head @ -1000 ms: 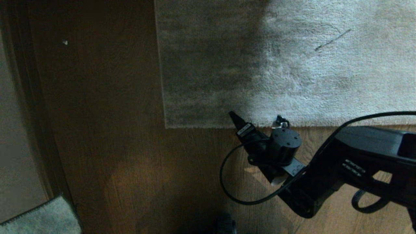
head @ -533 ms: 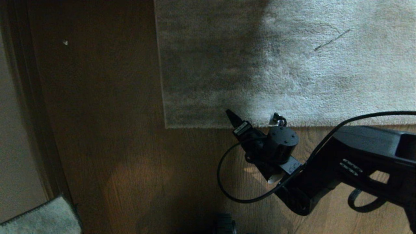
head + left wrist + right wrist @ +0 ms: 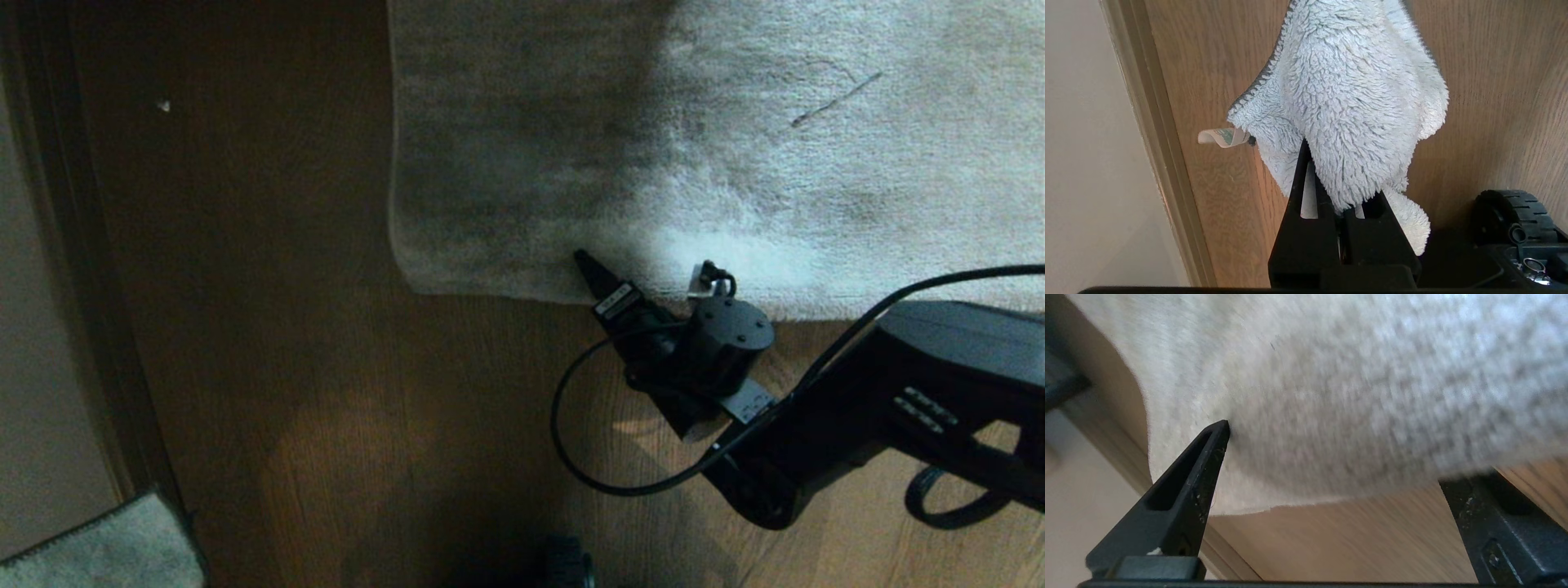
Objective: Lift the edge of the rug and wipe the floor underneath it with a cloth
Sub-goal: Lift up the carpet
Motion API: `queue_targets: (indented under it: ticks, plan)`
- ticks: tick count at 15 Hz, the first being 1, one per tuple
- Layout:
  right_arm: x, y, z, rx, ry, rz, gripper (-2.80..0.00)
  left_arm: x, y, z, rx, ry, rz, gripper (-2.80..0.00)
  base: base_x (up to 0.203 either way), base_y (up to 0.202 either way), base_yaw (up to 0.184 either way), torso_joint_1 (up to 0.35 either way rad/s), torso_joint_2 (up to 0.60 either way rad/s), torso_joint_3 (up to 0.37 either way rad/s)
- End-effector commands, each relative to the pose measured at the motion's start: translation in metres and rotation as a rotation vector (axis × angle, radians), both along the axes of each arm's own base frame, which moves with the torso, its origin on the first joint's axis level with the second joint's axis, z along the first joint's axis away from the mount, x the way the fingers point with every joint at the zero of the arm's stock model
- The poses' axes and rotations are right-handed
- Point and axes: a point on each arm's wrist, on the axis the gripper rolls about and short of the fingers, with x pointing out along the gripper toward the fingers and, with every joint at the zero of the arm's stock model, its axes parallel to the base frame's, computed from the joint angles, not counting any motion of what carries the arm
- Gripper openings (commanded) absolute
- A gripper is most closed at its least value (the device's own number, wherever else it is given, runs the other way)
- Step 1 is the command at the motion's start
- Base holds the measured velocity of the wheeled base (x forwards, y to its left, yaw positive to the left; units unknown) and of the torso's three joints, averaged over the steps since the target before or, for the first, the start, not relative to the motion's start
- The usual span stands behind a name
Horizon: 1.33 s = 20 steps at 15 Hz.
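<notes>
The grey-beige rug edge (image 3: 490,286) runs across the head view, its corner (image 3: 402,265) curled up off the brown plank floor (image 3: 286,367). My right gripper (image 3: 645,269) is at that hem and open wide. In the right wrist view one fingertip (image 3: 1222,430) presses on the pile, and the hem (image 3: 1249,506) drapes over the other finger (image 3: 1486,522), hiding its tip. My left gripper (image 3: 1339,175) is shut on the pale grey-blue cloth (image 3: 1355,102), which hangs over the floor by the wall. A piece of the cloth (image 3: 98,547) shows at the head view's lower left.
A skirting board and pale wall (image 3: 33,327) run along the left. A black base wheel (image 3: 567,567) sits at the bottom edge, another wheel (image 3: 1515,216) near the cloth. The right arm's cable (image 3: 571,457) loops over the floor. A white speck (image 3: 164,106) lies on the planks.
The rug's near hem has drawn back from the planks and its square corner has curled up and rounded. My right gripper has shifted slightly toward the rug with it. The left arm has stayed still.
</notes>
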Motion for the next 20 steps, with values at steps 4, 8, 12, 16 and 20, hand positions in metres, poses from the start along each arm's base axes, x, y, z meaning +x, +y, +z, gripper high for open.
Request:
queue_targets:
  ticks: [4,8,12,16,20]
  plan:
    - [-0.018,-0.013,0.038,0.074,-0.091,0.006,0.0,0.0,0.0,0.0,0.0,-0.001,0.0,-2.8,0.0,0.0,0.0,0.0,0.0,0.0]
    - [-0.033,-0.024,0.038,0.042,-0.07,0.008,0.0,0.0,0.0,0.0,0.0,-0.001,0.001,-2.8,0.0,0.0,0.0,0.0,0.0,0.0]
    - [-0.042,-0.032,0.029,-0.011,-0.036,0.001,0.0,0.0,0.0,0.0,0.0,-0.001,0.001,-2.8,0.0,0.0,0.0,0.0,0.0,0.0]
    - [-0.043,-0.035,0.022,-0.089,-0.042,-0.013,0.0,0.0,0.0,0.0,0.0,-0.001,0.001,-2.8,0.0,0.0,0.0,0.0,0.0,0.0]
    - [-0.036,-0.04,0.016,-0.1,-0.027,-0.039,0.0,0.0,0.0,0.0,0.0,-0.001,0.0,-2.8,0.0,0.0,0.0,0.0,0.0,0.0]
